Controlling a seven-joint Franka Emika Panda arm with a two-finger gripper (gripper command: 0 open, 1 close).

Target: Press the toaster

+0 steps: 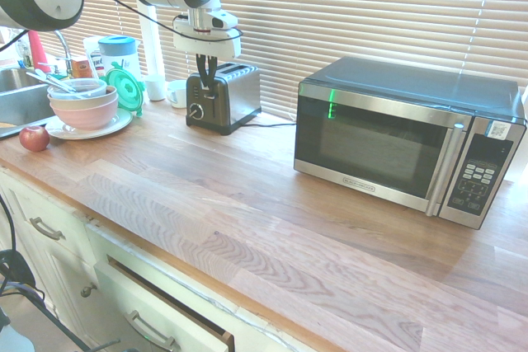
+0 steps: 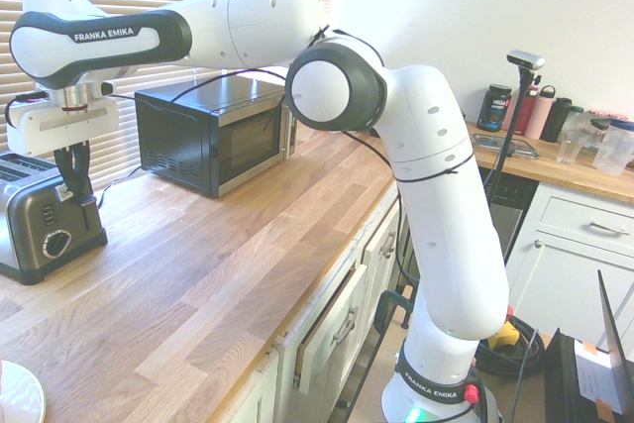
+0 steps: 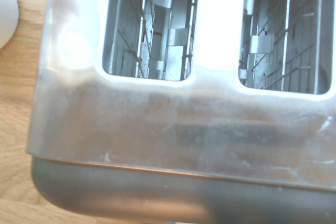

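Observation:
The toaster (image 1: 235, 92) stands at the back of the wooden counter, with steel sides and a black end panel carrying a round knob (image 1: 196, 110). My gripper (image 1: 206, 86) points straight down over that end panel, its dark fingers drawn together just above the knob, at the lever's place. From the other side, the gripper (image 2: 77, 195) hangs against the near end of the toaster (image 2: 30, 215). The lever itself is hidden behind the fingers. Seen from the wrist, the toaster (image 3: 157, 129) fills the picture, both slots empty.
A large microwave (image 1: 396, 142) sits to the toaster's right. To its left are a white cup (image 1: 177, 92), stacked bowls on a plate (image 1: 82, 105), a red apple (image 1: 35, 138) and the sink (image 1: 16, 96). Window blinds run behind.

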